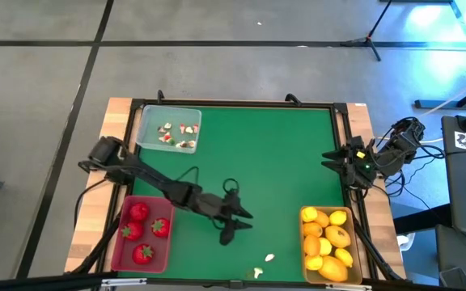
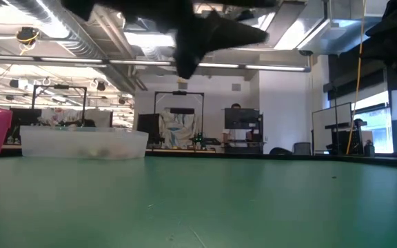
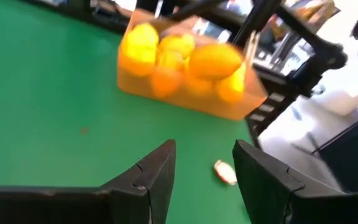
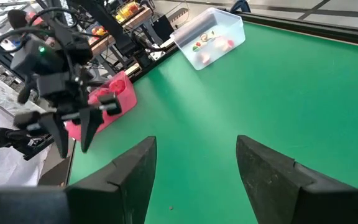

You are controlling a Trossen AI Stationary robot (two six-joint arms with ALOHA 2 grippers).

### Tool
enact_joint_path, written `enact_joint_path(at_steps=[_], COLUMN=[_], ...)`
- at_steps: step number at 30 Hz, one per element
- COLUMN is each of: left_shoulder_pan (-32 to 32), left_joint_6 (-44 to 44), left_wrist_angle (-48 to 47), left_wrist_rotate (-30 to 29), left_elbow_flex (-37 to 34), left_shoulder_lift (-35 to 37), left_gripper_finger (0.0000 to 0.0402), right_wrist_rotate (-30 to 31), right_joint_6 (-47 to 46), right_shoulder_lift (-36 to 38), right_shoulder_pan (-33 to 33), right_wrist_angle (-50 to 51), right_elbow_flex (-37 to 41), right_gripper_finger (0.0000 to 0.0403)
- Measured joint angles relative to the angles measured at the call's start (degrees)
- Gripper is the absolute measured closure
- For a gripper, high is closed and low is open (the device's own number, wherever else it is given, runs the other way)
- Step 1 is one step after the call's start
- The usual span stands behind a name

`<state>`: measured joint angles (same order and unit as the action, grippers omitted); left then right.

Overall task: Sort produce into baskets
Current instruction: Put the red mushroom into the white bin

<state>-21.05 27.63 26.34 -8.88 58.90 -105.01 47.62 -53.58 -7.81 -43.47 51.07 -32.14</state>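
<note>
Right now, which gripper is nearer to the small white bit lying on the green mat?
Left. The left gripper hangs beside the white bit; the right gripper waits at the table's right edge, farther away.

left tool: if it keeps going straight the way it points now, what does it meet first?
Probably the tan-yellow basket of lemons, ahead beyond the left tool's open fingers. The small white bit on the green mat lies below and to the side; depth is unclear.

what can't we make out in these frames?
- Two loose white bits: high view, too small to identify.
- Left gripper: low view, fingers blurred, arm cut off by the top edge.
- Yellow basket: left wrist view, motion-blurred.
- Clear basket: low view, contents hazy behind its wall.
</note>
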Motion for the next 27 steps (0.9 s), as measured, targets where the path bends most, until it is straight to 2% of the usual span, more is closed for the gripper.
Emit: enact_joint_path(at_steps=[8,16,21,27], left_shoulder_pan=[-1.93,-4.03,-4.79,-6.34], left_joint_6=[-0.12,-2.01,-0.63,-1.77], left_wrist_angle=[-8.93,-11.18,-11.18,-11.47], left_wrist_rotate=[-3.17,-6.95,-8.95,-8.04], left_elbow_flex=[12.47,22.99,27.63,30.84], left_shoulder_lift=[-7.36,-14.73,-19.35,-23.26], left_gripper_finger=[0.0244,0.0244,0.025,0.0268], right_wrist_rotate=[-0.01,-0.02,-0.02,-0.02], right_joint_6=[-0.11,-0.15,-0.17,-1.18], right_shoulder_lift=[0.01,0.02,0.01,0.02], right_shoulder_pan=[0.0,-0.02,-0.01,0.0], right_wrist_angle=[0.0,-0.17,-0.17,-0.46], right_elbow_flex=[0.0,0.0,0.0,0.0], right_gripper_finger=[0.0182,0.0182,0.0182,0.0182])
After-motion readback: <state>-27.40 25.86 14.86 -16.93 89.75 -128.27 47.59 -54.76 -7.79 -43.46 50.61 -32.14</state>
